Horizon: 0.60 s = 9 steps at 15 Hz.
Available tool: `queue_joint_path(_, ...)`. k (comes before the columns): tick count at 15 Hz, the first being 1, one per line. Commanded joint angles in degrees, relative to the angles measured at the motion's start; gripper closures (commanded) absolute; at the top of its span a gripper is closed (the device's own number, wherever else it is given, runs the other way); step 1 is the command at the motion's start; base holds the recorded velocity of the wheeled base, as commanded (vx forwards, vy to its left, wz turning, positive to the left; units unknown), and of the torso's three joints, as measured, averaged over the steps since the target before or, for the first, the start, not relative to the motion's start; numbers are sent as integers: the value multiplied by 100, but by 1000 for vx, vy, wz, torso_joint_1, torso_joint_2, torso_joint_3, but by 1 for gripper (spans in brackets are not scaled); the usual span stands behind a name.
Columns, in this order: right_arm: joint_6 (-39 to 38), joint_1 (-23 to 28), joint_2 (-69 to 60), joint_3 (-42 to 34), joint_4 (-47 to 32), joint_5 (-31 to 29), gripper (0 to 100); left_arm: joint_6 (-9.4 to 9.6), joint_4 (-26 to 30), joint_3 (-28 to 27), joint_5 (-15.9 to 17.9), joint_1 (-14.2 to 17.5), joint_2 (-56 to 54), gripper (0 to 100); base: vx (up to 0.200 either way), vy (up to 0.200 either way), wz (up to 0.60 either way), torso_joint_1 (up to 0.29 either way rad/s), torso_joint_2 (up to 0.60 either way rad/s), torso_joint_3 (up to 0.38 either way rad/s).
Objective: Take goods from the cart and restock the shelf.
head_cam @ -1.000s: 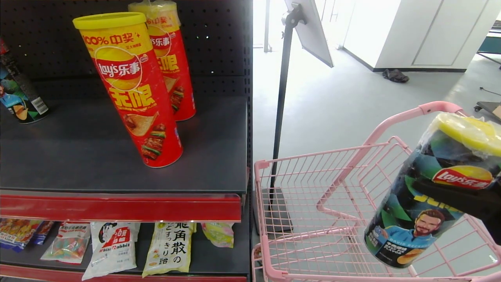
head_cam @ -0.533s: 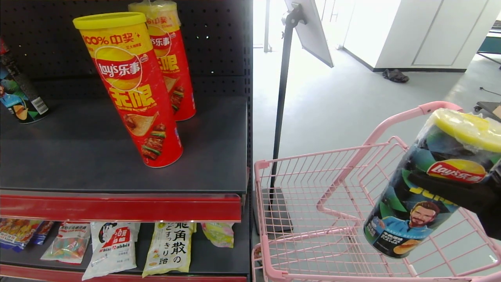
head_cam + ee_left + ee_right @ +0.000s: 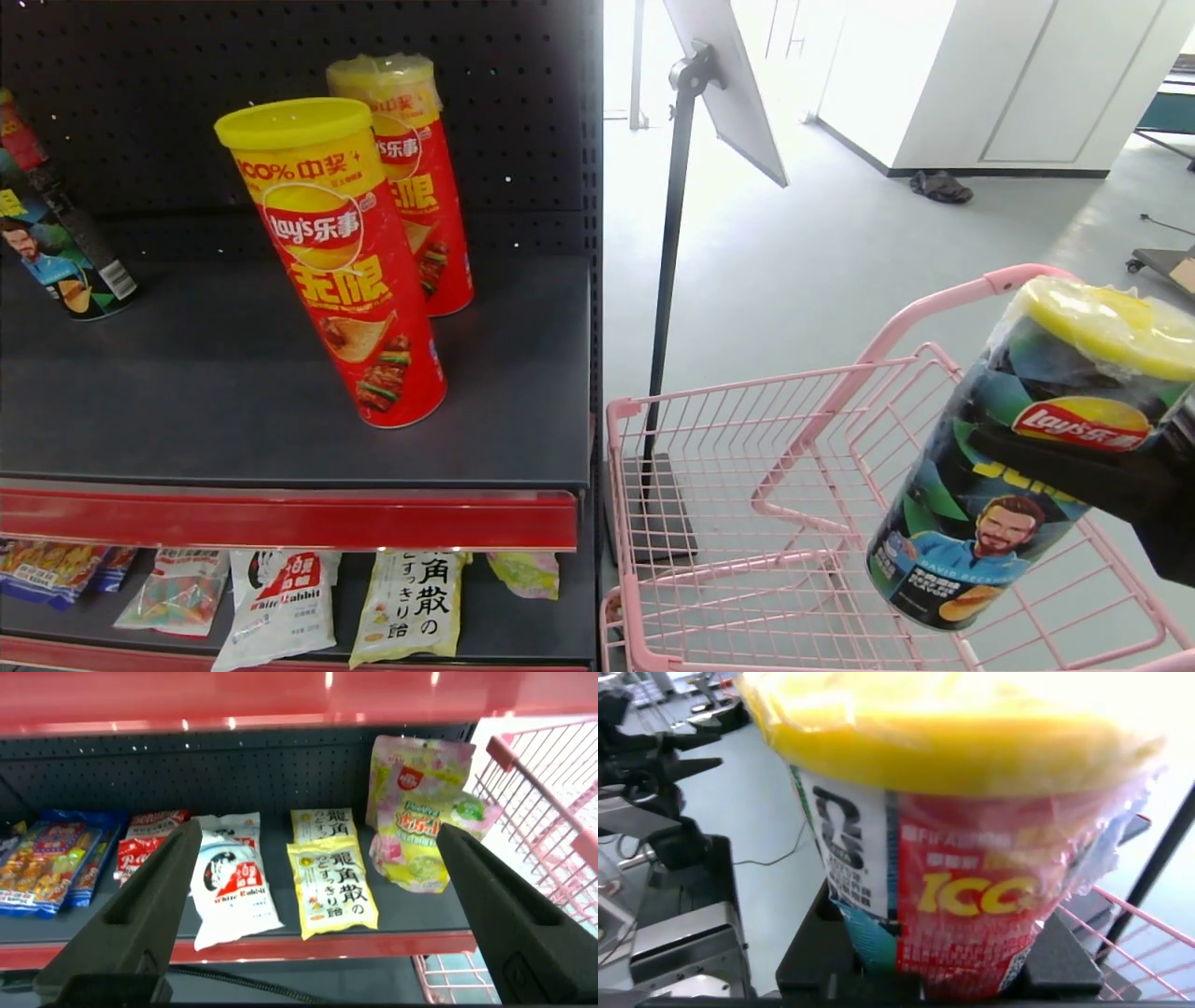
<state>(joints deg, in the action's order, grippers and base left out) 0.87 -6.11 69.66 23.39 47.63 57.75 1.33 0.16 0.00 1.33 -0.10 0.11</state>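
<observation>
Head camera has tipped since a second ago, so the upper shelf (image 3: 233,383) and pink wire cart (image 3: 747,439) sit lower in frame. The held can keeps its spot at the right edge.

Two red chip cans stand on the upper shelf in the upper left of the frame: the front red can (image 3: 341,271) leans a little, and the back red can (image 3: 425,187) is just behind it. One dark chip can (image 3: 65,252) stands at the far left edge, well apart from them. A second dark can, the held can (image 3: 990,504), hangs tilted above the cart's basket at lower right, yellow lid uppermost.

The right gripper (image 3: 1055,457) is clamped across that can's upper body, a black finger (image 3: 1102,476) crossing the label.

The left gripper (image 3: 320,829) is spread wide with nothing between its fingers, facing the lower shelf (image 3: 402,917). A white bag (image 3: 229,877), two yellow bags (image 3: 332,887) and a pink-green pouch (image 3: 420,812) lie there.
</observation>
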Motion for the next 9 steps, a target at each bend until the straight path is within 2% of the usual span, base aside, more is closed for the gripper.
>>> queue_joint_path(1,19,-22,4,7,1,184,100,-1,2,0,-1,1,-2,0,0,0,0,217,-549,-330)
queue_joint_path(6,98,-22,13,51,-8,246,100,-1,2,0,-1,1,-2,0,0,0,0,240,-587,-345)
queue_joint_path(9,98,-13,-14,-1,1,246,100,-1,2,0,-1,1,-2,0,0,0,0,191,-427,-245)
